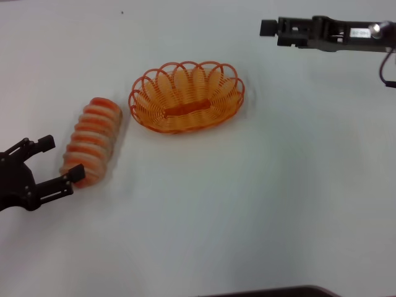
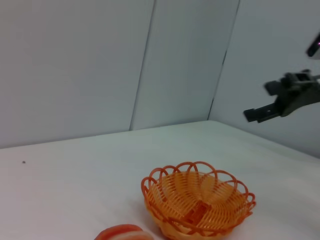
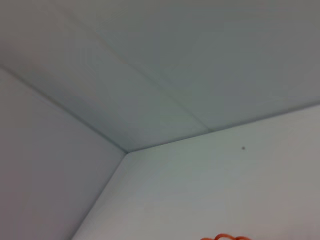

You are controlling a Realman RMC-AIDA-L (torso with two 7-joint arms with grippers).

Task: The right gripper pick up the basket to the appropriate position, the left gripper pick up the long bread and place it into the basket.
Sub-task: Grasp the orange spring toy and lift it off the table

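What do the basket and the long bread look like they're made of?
Basket: probably orange plastic or coated wire, judging by its thin, evenly coloured open loops. Long bread: likely moulded plastic or foam; its ridged orange and beige stripes look matte and too regular for real bread.

Black two-fingered left pincer (image 1: 54,163); black right pincer (image 1: 268,28), white label, dark cable

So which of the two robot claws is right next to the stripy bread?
The left gripper. Its open fingers sit at the near end of the long bread, on the table's left. The right gripper hangs far off, beyond the basket.
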